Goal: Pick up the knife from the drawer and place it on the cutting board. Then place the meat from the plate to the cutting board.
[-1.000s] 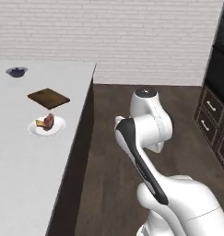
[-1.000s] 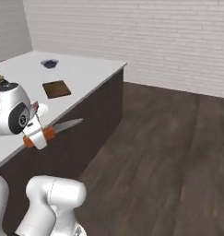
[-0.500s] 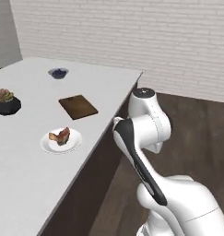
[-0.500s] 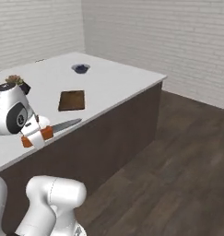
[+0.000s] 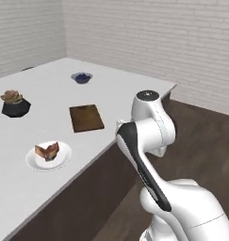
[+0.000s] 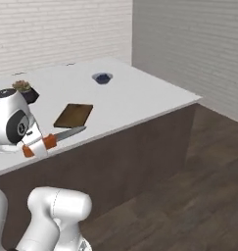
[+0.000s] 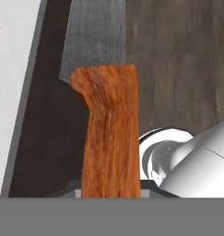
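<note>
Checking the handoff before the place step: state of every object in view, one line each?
knife: held in the hand, off the counter, blade out roughly level
hand: shut on the knife's orange handle
cutting board: flat on the counter, bare
meat: on the plate
plate: on the counter near its edge, holding the meat
blue bowl: upright on the counter
potted plant: upright on the counter
</note>
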